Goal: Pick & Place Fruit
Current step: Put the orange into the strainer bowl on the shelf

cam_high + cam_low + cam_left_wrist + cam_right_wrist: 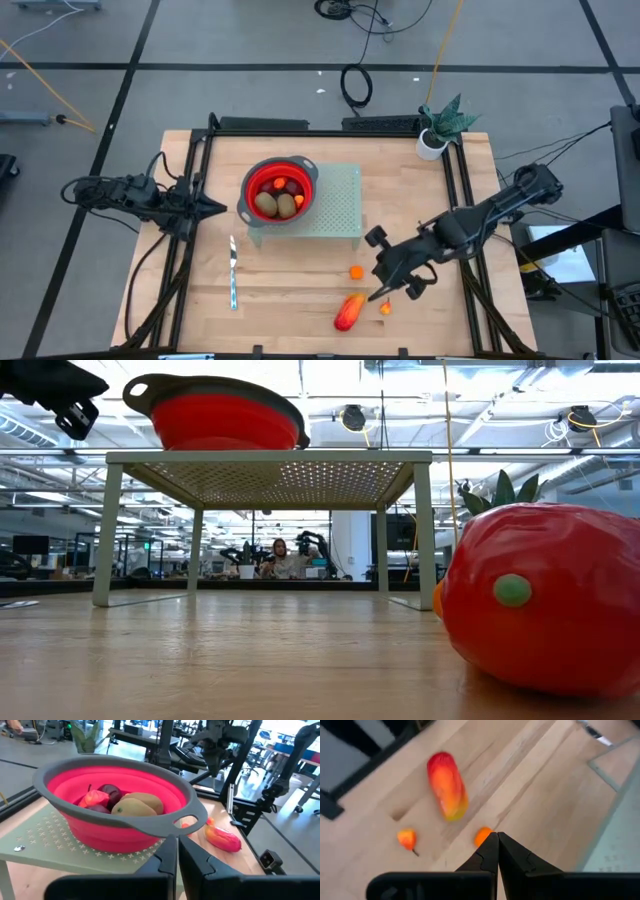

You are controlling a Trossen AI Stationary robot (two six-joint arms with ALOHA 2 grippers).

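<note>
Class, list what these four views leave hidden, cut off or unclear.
- Red bowl: fruit count unclear; high view too small, rim hides some in left wrist view.
- Elongated red-orange fruit: cut off by low view's edge.
- Small orange piece: partly behind right gripper.

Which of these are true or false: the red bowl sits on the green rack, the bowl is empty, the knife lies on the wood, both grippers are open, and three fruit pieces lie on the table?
1. The red bowl sits on the green rack. True.
2. The bowl is empty. False: it holds fruit, including brown-green ovals.
3. The knife lies on the wooden table. True.
4. Both grippers are open. False: the left gripper and right gripper are shut.
5. Three pieces lie on the table. True: the elongated red-orange piece and two small orange pieces.
</note>
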